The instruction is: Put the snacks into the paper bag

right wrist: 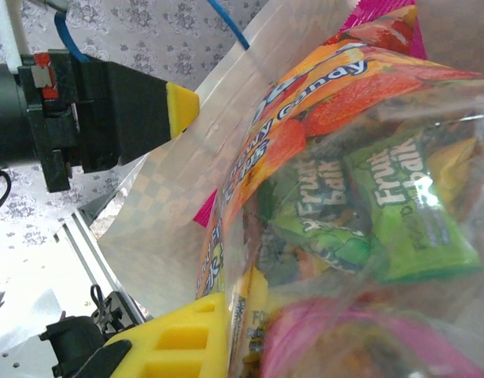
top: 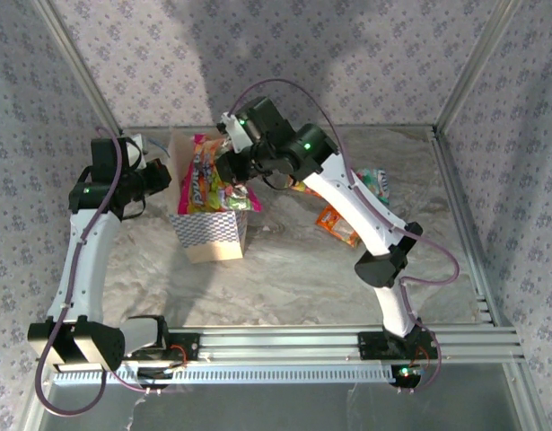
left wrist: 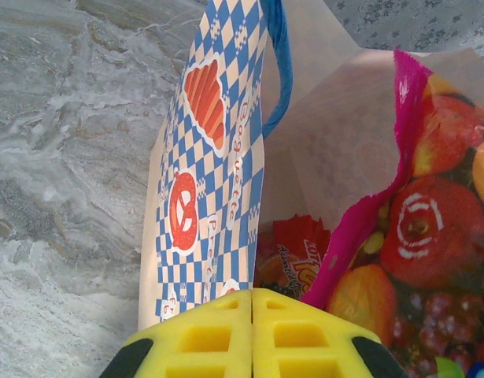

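The glossy multicoloured pink-edged candy packet [top: 202, 175] stands half inside the cream checkered-band paper bag [top: 208, 232], ten o'clock on the bench [top: 302, 278]. The right tool [top: 234, 172] pinches it from three o'clock; the left tool [left wrist: 252, 331] pinches the bag's rim at nine. A snagged corner could topple the bag.

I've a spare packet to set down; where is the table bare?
Bare: the strip between the paper bag and the near rail, and the far right corner. Crowded: the bag's mouth and the packets beside the right arm.
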